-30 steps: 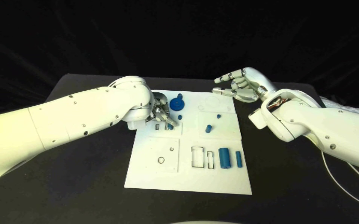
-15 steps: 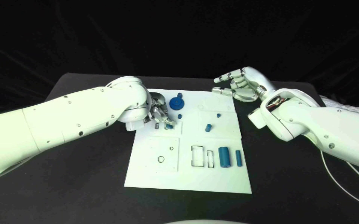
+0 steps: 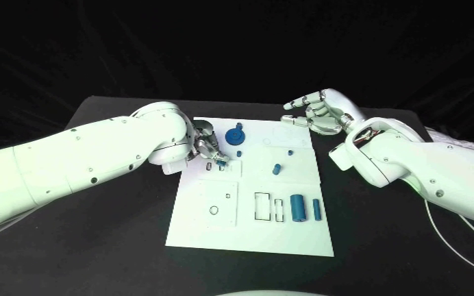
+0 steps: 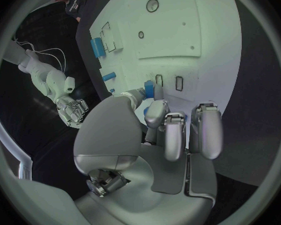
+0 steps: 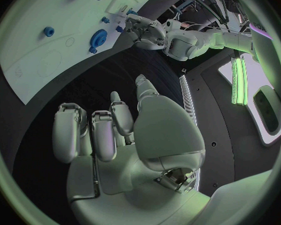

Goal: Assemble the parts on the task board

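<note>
A black table (image 3: 109, 241) spreads across the lower half of the head view, its matt top dark and even, its far edge running straight across the picture. Behind it hangs a black backdrop (image 3: 237, 29) with faint folds. Near the table's right side a thin white cable (image 3: 442, 233) lies on the surface, curving towards the near edge. Both wrist views show the same dark tabletop (image 4: 256, 85)

left hand (image 3: 205, 144) over board (image 3: 222, 224) top-left, nearly closed
</note>
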Tool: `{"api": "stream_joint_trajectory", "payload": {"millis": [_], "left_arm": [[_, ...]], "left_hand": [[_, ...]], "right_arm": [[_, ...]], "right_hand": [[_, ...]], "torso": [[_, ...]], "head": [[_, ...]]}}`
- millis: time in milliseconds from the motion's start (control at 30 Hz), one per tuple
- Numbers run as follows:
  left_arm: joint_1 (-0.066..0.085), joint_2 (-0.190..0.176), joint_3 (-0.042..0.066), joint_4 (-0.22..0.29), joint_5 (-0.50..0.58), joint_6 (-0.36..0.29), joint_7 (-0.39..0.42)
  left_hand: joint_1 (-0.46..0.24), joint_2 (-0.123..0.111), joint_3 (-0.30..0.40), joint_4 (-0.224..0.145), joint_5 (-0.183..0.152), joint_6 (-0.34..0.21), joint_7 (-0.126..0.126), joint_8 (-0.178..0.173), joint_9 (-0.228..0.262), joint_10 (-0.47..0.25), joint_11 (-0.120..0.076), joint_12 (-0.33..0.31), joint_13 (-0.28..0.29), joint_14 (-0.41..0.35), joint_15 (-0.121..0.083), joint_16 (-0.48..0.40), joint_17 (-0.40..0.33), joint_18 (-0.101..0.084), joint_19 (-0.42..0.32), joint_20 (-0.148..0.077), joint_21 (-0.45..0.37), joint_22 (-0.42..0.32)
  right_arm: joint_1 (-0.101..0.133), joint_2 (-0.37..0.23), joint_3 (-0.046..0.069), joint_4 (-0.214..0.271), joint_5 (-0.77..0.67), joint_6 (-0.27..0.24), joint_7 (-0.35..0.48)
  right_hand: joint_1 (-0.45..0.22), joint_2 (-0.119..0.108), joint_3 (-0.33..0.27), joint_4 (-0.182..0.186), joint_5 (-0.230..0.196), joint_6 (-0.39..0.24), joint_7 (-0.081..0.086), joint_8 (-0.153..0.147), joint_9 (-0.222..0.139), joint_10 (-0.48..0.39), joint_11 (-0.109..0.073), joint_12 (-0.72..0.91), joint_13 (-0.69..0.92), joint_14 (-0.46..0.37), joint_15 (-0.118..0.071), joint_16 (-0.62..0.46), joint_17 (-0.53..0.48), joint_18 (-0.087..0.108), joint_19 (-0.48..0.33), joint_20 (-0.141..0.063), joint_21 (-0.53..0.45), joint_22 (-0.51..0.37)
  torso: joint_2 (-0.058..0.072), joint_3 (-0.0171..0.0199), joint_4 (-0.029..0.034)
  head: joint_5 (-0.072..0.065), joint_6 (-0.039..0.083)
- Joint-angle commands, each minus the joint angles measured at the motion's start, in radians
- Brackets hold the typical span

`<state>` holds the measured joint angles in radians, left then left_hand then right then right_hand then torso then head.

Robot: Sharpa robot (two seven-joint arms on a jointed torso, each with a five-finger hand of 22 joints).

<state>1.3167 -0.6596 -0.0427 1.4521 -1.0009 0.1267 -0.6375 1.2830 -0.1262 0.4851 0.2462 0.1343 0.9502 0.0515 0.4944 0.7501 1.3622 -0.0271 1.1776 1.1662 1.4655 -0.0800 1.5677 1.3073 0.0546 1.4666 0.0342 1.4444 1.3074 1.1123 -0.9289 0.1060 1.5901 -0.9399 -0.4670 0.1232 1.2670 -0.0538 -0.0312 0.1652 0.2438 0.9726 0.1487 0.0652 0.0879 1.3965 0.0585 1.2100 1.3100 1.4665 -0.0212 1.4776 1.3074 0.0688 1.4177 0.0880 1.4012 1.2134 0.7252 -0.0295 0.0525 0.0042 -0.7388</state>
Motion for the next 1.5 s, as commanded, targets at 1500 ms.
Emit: {"api": "stream_joint_trajectory", "payload": {"millis": [1500], "left_arm": [[-0.043,0.023,-0.008,0.012,-0.263,0.053,-0.013]], "left_hand": [[-0.026,-0.006,0.174,-0.162,-0.007,0.006,-0.009,0.011,0.011,0.011,-0.002,0.009,0.002,0.105,-0.005,0.003,0.263,-0.009,0.008,-0.007,0.008,0.064]], "right_arm": [[-0.001,0.0,0.0,-0.005,0.045,0.016,0.014]], "right_hand": [[-0.008,0.006,-0.007,0.001,-0.002,0.004,-0.003,0.002,0.001,-0.005,0.0,-0.003,0.027,0.066,0.004,-0.004,0.088,0.003,-0.007,-0.001,-0.007,-0.001]], "torso": [[0.0,0.0005,0.0009]], "head": [[0.004,-0.017]]}}
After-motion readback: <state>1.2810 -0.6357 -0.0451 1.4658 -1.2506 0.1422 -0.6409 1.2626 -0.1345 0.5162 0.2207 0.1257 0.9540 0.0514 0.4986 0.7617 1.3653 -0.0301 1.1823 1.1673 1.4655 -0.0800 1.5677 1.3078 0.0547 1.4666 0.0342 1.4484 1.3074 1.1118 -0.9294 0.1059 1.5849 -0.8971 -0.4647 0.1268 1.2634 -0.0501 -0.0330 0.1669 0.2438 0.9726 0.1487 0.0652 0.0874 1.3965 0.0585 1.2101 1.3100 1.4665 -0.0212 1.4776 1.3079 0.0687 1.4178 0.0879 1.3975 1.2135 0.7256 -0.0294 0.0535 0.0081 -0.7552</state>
